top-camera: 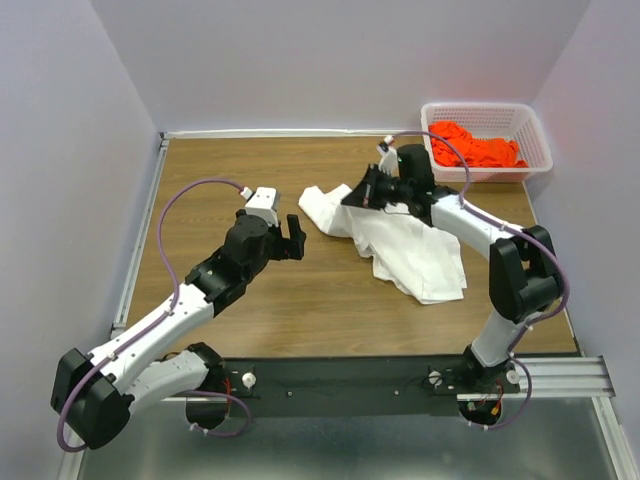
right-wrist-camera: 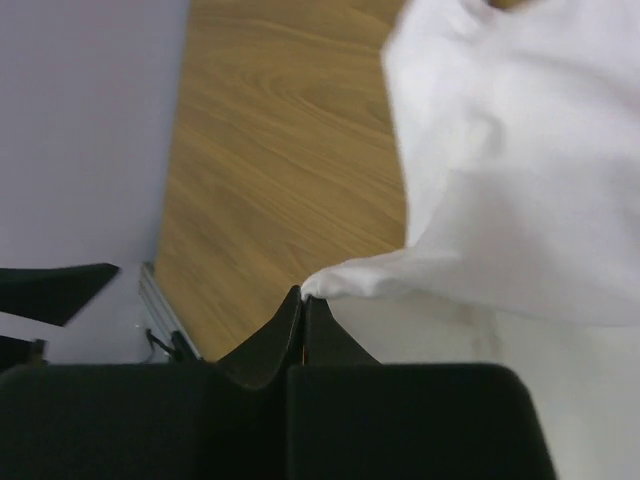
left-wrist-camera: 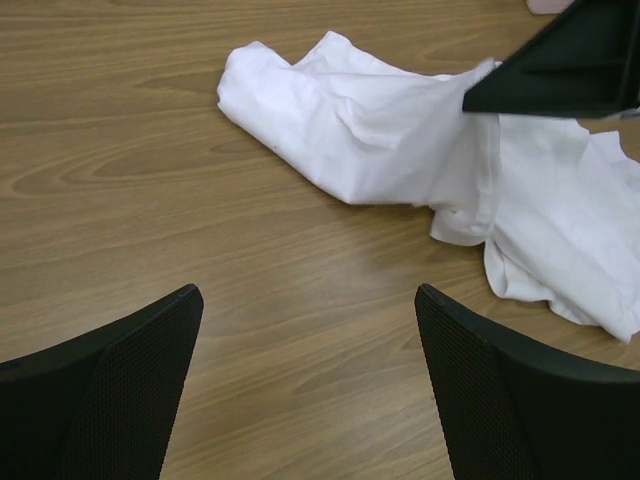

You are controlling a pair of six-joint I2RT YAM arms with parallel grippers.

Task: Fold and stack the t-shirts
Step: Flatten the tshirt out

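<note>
The white t-shirt lies crumpled on the wooden table, right of centre. My right gripper is shut on an edge of it and lifts that edge off the table; the pinched cloth shows at the fingertips in the right wrist view. My left gripper is open and empty, a little left of the shirt's near end. The orange-red t-shirt lies bunched in the white basket at the back right.
Grey walls close in the table on the left, back and right. A metal rail runs along the table's left edge. The right arm reaches over the white shirt.
</note>
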